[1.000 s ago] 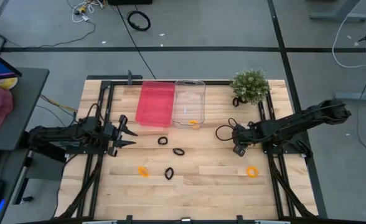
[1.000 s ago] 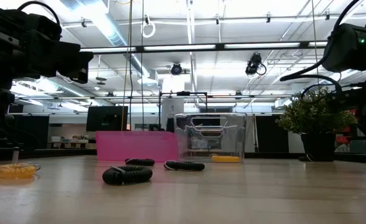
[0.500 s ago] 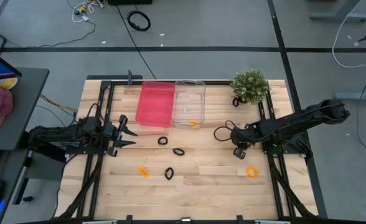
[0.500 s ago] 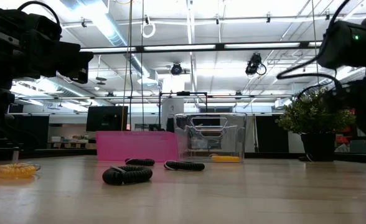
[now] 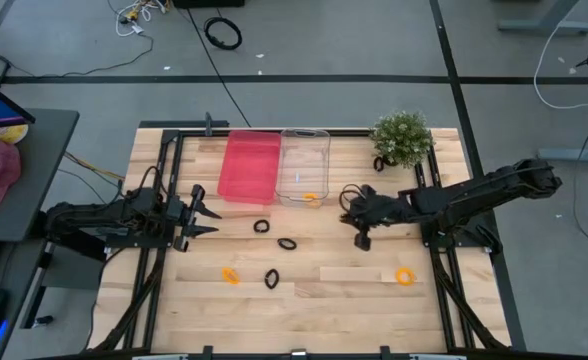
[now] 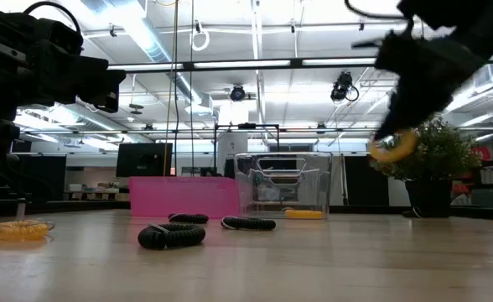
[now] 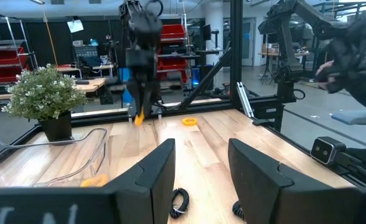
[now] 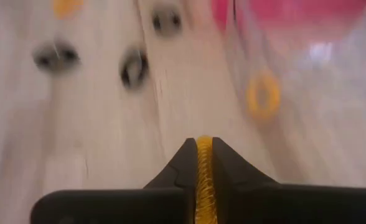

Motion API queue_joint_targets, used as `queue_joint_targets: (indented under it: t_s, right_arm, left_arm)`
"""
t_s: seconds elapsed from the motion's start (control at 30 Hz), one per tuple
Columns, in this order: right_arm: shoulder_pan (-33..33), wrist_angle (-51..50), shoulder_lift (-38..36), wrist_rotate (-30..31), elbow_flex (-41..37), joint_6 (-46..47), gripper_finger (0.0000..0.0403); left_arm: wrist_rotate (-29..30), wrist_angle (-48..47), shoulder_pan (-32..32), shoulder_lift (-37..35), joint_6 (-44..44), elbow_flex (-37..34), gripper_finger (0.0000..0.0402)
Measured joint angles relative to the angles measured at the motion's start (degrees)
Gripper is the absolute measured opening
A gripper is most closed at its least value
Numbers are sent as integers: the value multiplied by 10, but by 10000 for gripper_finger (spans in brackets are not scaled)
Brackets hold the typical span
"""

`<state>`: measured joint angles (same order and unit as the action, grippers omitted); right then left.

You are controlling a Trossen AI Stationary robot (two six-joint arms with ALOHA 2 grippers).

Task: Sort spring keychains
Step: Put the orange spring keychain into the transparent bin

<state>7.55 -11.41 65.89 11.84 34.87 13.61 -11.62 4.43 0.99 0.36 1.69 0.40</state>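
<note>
Several spring keychains lie flat on the table: black ones (image 5: 262, 227), (image 5: 287, 243), (image 5: 272, 278) and orange ones (image 5: 231, 274), (image 5: 405, 277). Another orange one (image 5: 312, 197) lies in the clear bin (image 5: 304, 150), beside the pink bin (image 5: 249, 165). My right gripper (image 5: 361, 238) hangs above the table right of the clear bin, shut on an orange keychain (image 6: 393, 147). My left gripper (image 5: 211, 215) waits open at the table's left side, near the pink bin. My right gripper pinches the orange keychain's coil (image 8: 203, 163) between its two fingers, which slant downward toward the table's left. The ring (image 6: 393, 148) hangs below the fingertips, lifted well clear of the table.
A potted plant (image 5: 402, 138) stands at the far right corner with a black loop (image 5: 379, 164) at its base. Black frame rails (image 5: 166, 190) run along the table's sides. Bare wood lies between the right gripper and the clear bin.
My right gripper has travelled toward the table's left, toward the clear bin, carrying the orange keychain in the air; in the low view it has swung in from the right edge. The keychains on the table have stayed put.
</note>
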Motion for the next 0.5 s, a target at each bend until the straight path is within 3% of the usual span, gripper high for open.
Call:
queue_joint_targets:
  t_s: [0.27, 0.5]
  right_arm:
    - [-16, 277, 4, 93, 0, -59, 30]
    - [-37, 370, 59, 110, 0, -48, 23]
  left_arm:
    - [0, 0, 0, 0, 0, 0, 154]
    - [0, 0, 0, 0, 0, 0, 154]
